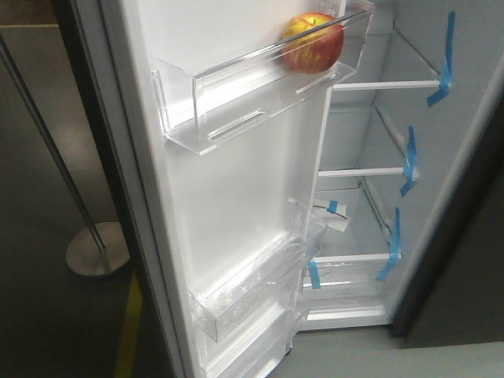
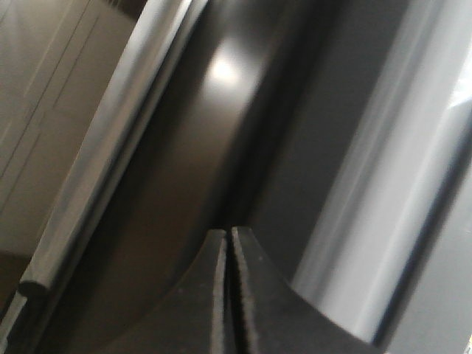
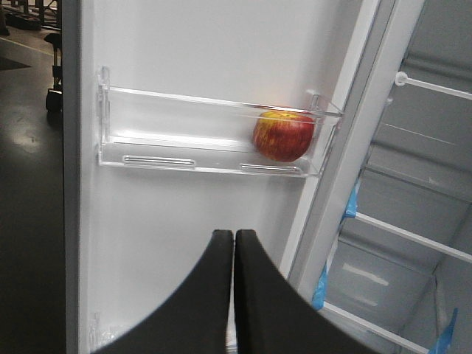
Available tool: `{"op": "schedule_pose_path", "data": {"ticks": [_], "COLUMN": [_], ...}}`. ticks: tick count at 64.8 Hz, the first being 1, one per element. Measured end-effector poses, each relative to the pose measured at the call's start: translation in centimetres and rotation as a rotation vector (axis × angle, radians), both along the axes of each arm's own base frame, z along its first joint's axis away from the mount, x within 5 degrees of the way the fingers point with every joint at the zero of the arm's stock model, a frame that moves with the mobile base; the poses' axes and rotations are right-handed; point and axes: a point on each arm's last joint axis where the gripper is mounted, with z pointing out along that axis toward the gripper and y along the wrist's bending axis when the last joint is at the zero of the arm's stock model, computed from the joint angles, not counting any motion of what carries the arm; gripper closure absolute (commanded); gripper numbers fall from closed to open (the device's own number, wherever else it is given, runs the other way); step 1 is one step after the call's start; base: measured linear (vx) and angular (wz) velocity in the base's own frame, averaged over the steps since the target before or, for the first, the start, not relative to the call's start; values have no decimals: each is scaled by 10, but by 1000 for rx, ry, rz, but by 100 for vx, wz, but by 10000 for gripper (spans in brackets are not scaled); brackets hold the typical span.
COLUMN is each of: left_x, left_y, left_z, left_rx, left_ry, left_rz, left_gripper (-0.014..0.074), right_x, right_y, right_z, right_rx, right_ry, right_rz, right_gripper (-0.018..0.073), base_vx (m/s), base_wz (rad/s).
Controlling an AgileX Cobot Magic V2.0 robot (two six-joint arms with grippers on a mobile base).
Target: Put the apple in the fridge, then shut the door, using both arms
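Note:
The red and yellow apple (image 1: 313, 42) (image 3: 284, 135) rests at the right end of the upper clear bin (image 1: 236, 94) (image 3: 184, 144) on the inside of the door (image 1: 228, 197) (image 3: 184, 221). That door stands open, showing the fridge (image 1: 378, 169) (image 3: 413, 192) with its white interior and glass shelves. My right gripper (image 3: 234, 233) is shut and empty, below and left of the apple, facing the door's white liner. My left gripper (image 2: 227, 231) is shut with nothing in it, close against the door's dark grey outer face (image 2: 214, 133), beside the long handle (image 2: 110, 155). Neither gripper shows in the front view.
Blue tape strips (image 1: 445, 63) mark the shelf edges inside the fridge. Two lower clear bins (image 1: 252, 291) hang on the door. A stanchion pole with a round metal base (image 1: 96, 248) stands on the dark floor left of the door. A dark grey panel (image 1: 465, 260) borders the fridge at right.

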Motion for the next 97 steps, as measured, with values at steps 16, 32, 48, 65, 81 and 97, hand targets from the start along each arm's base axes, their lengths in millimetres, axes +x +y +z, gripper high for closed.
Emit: {"op": "schedule_pose_path", "data": {"ticks": [16, 32, 48, 65, 81, 97], "left_x": [58, 97, 141, 187, 193, 187], "left_y": [-3, 2, 13, -1, -15, -34], "left_z": [13, 27, 12, -16, -13, -9], "left_rx": [-31, -199, -397, -483, -359, -327], "left_ry": [34, 83, 154, 202, 187, 174], "left_rz": [-17, -20, -99, -328, -440, -537], "left_gripper": [573, 463, 318, 290, 290, 290], "right_x": [-3, -3, -3, -2, -2, -2], "right_y": [0, -1, -1, -1, -2, -2], "right_z": [-3, -2, -2, -1, 0, 2], "right_rx": [12, 13, 15, 19, 25, 33], "right_ry": [-7, -11, -17, -26, -39, -58], "right_rz": [-1, -4, -7, -12, -18, -28], "right_gripper": [525, 477, 460, 431, 308, 228], "base_vx": [0, 0, 0, 0, 0, 0], "base_wz": [0, 0, 0, 0, 0, 0]}}
